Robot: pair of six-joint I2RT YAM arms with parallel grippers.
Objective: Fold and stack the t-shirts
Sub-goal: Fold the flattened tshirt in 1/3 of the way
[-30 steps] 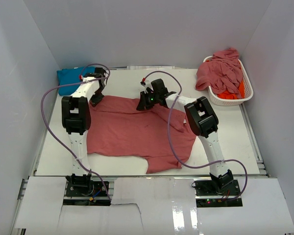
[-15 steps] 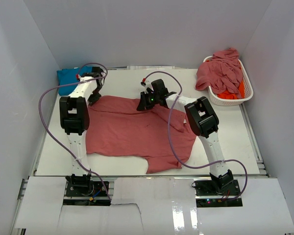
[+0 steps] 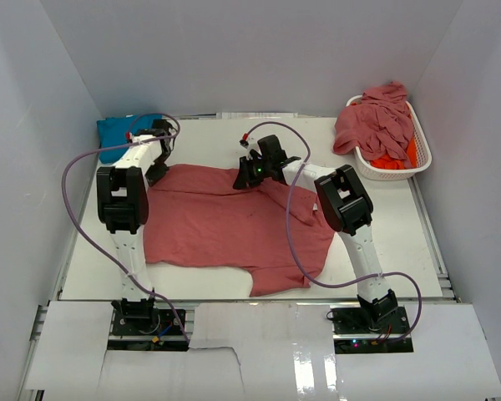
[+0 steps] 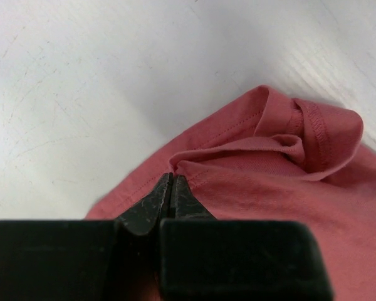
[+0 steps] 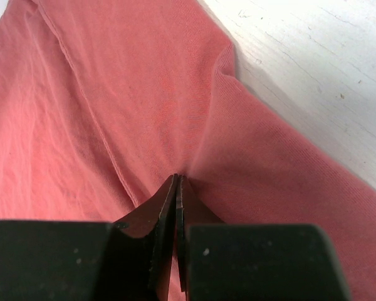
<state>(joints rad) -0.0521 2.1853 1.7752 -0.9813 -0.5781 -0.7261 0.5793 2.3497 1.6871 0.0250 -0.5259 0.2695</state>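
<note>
The white table (image 3: 401,242) bears a rose-red t-shirt (image 3: 225,230) spread across its middle, with a white basket (image 3: 382,174) heaped with more shirts (image 3: 376,121) far right and a turquoise t-shirt (image 3: 115,134) far left. The left gripper (image 4: 171,188) pinches the spread shirt's far-left edge and the right gripper (image 5: 177,188) its far edge, both clamped tight on fabric.

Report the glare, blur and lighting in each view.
Top external: soft even light, with glare on the glossy near panel. Left wrist: rose shirt hem sharp, left claw a dark shadowed block, table washed bright at upper right. Right wrist: weave crisp, right claw dark, table corner overexposed.
</note>
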